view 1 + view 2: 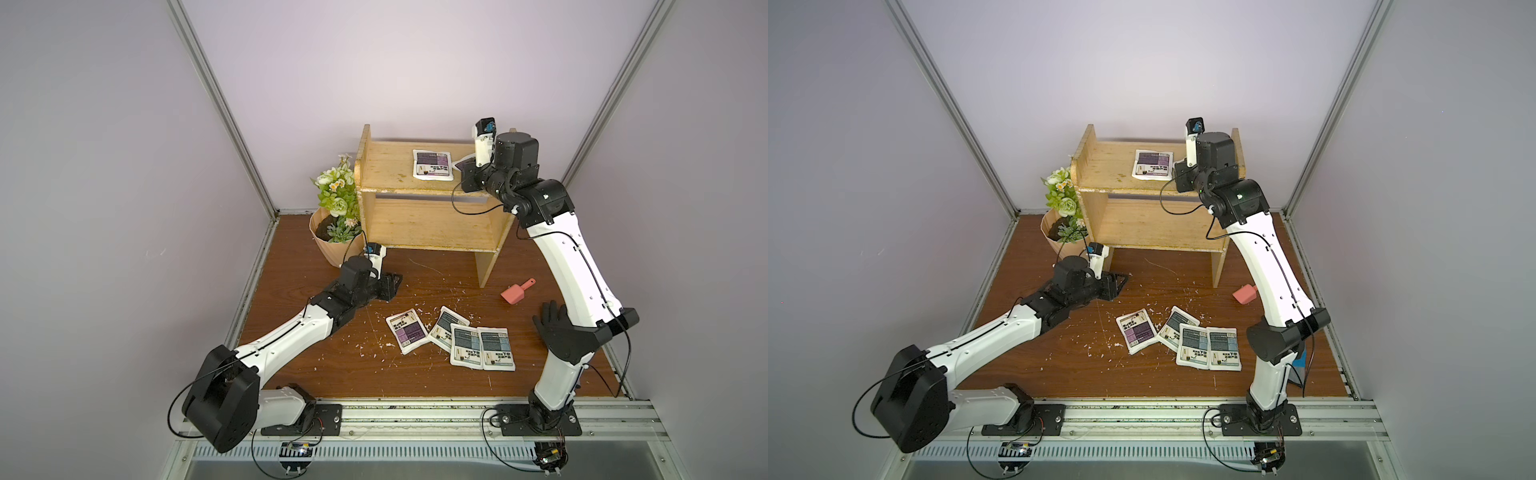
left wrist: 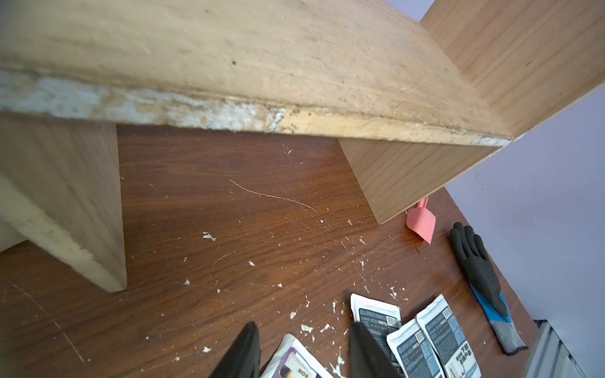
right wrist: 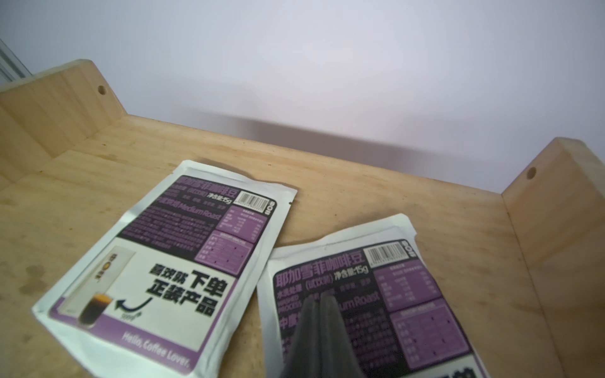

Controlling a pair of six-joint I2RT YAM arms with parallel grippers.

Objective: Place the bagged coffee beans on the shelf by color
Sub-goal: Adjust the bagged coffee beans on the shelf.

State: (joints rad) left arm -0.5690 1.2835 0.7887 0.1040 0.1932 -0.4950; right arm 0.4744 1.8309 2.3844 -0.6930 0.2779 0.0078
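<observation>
Far left: the ribbed flowerpot [image 1: 328,245] stands against the shelf's left side. It holds dark soil and green-and-white flowers [image 1: 336,195].

Your left gripper [image 1: 103,286] sits low over the table [image 1: 311,374], just near of the pot. Its jaws stand partway apart. In the wrist view nothing sits between the fingers [image 2: 244,353].

Centre, far: the shelf [image 1: 384,174]. The first purple pouch [image 1: 432,164] lies flat on the top board, near the middle. The second purple pouch [image 3: 409,288] lies just right of it on the same board, slightly turned, with its corner close to the first. In both top views the arm hides most of it.

Your right gripper [image 3: 320,299] is over that second pouch, fingers pressed together, tips above its print. Both fingers show on the upper face of the pouch, so it is not pinched. You cannot tell whether the tips touch it.

Centre, near, on the table: the third purple pouch [image 1: 406,331], then three grey-blue pouches [image 1: 465,346] in a loose row with their edges overlapping.

Right: the pink scoop [image 1: 517,291] lies near the shelf's right leg. The black glove [image 1: 552,322] lies nearer, partly under the right arm.
</observation>
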